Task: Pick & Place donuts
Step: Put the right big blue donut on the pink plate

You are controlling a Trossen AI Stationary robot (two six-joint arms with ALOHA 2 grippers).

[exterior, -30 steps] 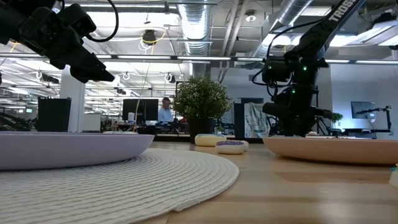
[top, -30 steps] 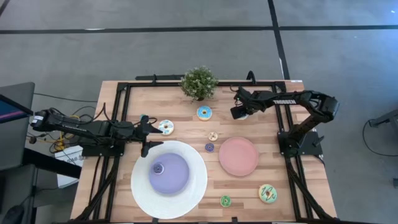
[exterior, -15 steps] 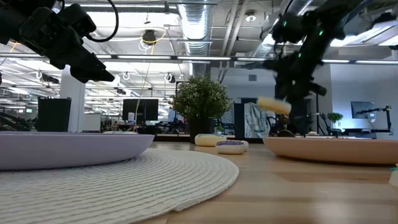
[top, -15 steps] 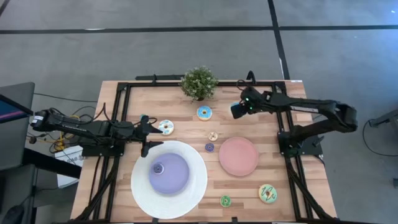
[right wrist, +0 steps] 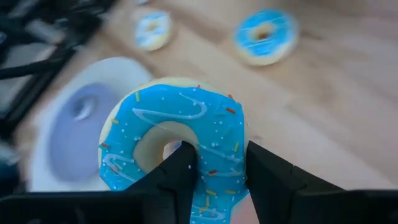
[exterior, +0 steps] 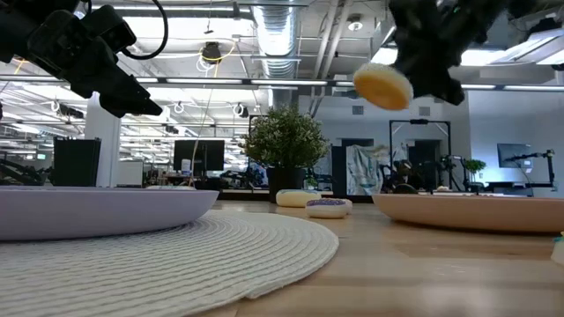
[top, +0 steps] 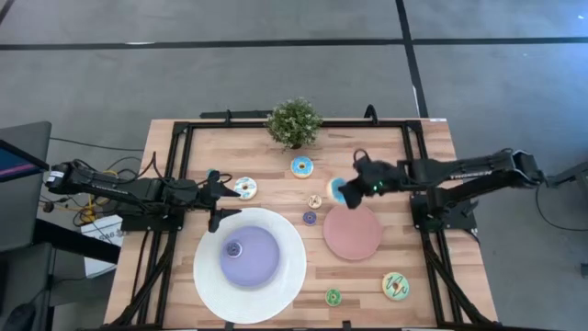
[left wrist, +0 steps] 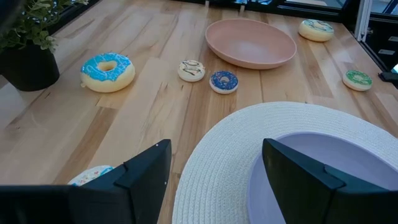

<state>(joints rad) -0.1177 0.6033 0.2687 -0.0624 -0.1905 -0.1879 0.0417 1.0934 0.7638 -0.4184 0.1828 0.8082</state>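
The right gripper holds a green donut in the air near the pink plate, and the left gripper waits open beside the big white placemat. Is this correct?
One detail is wrong: the donut in the right gripper is blue-iced with sprinkles, not green, as the right wrist view shows. The rest stands: pink plate, left gripper, white placemat.

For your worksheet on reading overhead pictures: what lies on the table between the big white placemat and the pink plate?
In the high view, one tiny purple donut lies on the bare wood between the white placemat and the pink plate, touching neither.
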